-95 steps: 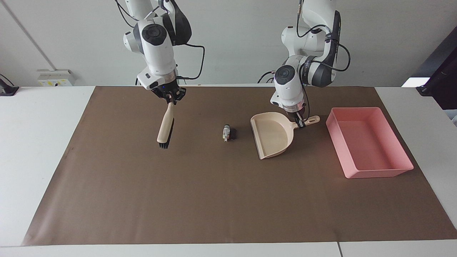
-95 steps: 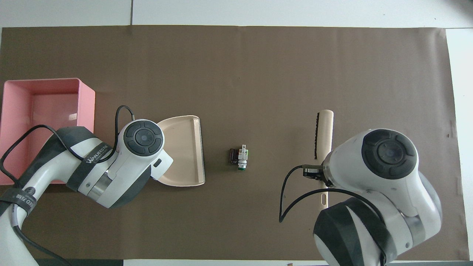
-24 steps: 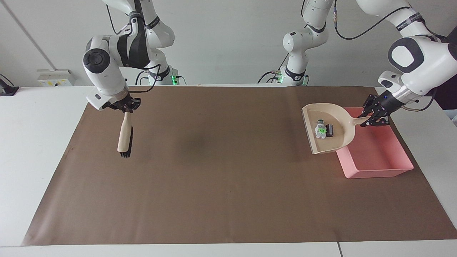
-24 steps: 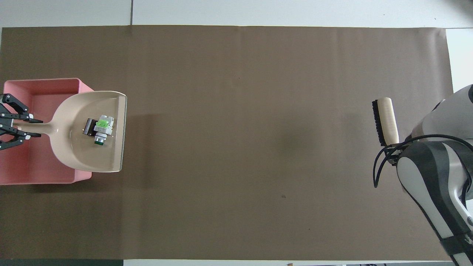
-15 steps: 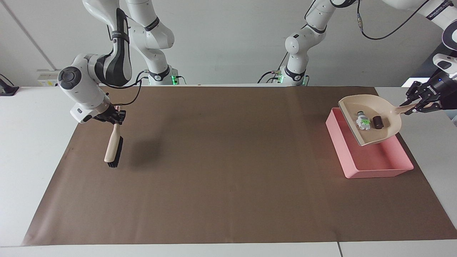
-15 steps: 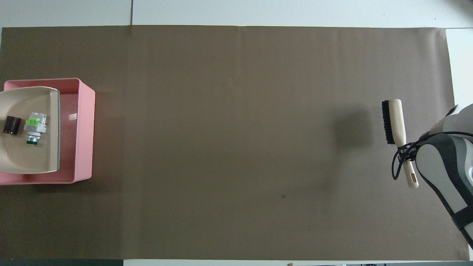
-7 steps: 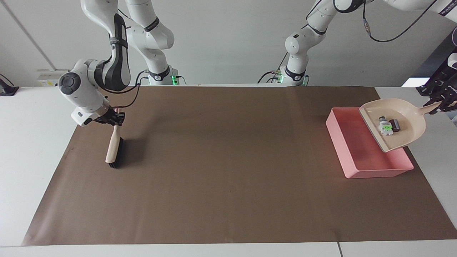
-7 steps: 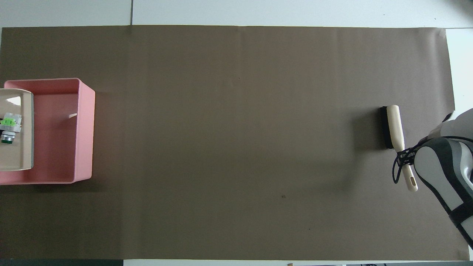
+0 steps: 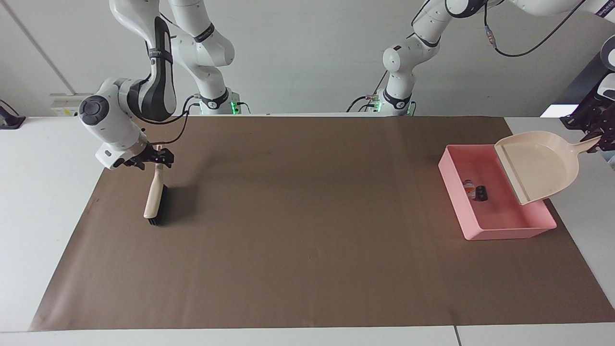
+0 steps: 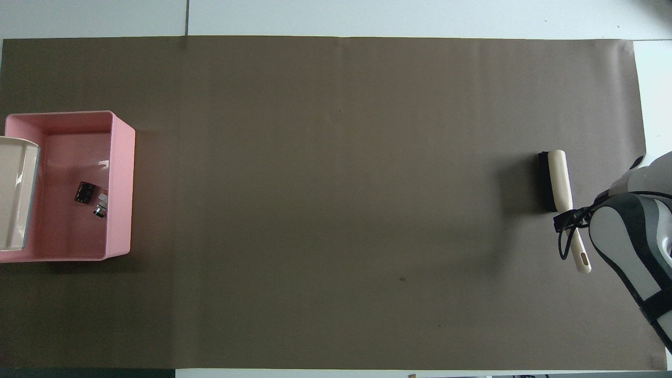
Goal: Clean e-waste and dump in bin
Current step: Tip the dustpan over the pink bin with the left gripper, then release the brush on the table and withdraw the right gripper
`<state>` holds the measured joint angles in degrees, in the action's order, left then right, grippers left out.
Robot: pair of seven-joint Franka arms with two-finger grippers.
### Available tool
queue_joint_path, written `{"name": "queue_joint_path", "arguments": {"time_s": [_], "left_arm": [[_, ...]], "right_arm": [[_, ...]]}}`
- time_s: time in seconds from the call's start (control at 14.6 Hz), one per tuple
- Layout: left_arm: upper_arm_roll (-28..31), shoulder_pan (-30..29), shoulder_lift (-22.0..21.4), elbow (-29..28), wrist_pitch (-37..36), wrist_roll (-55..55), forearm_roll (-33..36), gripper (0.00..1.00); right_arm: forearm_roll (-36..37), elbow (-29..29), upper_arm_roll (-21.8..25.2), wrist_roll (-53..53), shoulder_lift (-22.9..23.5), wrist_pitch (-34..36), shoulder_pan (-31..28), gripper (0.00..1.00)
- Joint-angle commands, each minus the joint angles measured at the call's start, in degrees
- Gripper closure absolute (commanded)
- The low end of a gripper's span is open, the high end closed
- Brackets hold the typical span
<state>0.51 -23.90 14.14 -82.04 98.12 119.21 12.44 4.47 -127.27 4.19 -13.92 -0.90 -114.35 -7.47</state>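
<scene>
No lettering, label or number can be read on anything here.

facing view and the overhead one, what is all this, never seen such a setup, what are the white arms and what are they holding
These are two white robot arms bolted at one edge of a table, each ending in a two-finger gripper. One picture is taken from across the table, looking at the robots. The other is taken from high above their own end, looking down, so the sides appear swapped between the two pictures.

A brown mat covers the table. At the left arm's end sits a pink bin, and in it lie two small e-waste pieces, one black, one pale.

The left gripper is shut on the handle of a beige dustpan, which hangs tilted over the bin and is empty.

At the right arm's end, the right gripper is at the handle of a brush, whose bristles rest on the mat.
</scene>
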Motion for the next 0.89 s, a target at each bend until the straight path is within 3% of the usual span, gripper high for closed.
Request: {"name": "queue_joint_path", "arguments": {"time_s": [0.0,0.27,0.41,0.62,0.82], "left_arm": [[0.5,3.7,-0.5,1.0,0.6,-2.0,7.4,0.98],[0.5,8.0,-2.4,1.0,0.5,-3.5,16.6,0.98],[0.0,8.7,-3.8,0.9,0.4,-3.5,17.1,0.98],[0.0,9.5,-5.9,0.8,0.6,-3.5,17.4,0.98],[-0.2,12.4,-6.0,0.5,0.9,-6.2,23.7,1.0]], "right_arm": [[-1.1,4.9,-0.4,2.0,-2.1,4.6,1.6,0.01],[-1.1,9.8,-0.4,14.2,-5.0,5.2,5.4,0.01],[-1.2,12.7,-0.4,19.7,-5.3,6.4,8.3,0.01],[-4.0,24.4,-0.4,21.9,-2.6,16.1,9.9,0.01],[-4.3,35.5,-0.3,21.9,-0.4,24.2,9.1,0.01]]}}
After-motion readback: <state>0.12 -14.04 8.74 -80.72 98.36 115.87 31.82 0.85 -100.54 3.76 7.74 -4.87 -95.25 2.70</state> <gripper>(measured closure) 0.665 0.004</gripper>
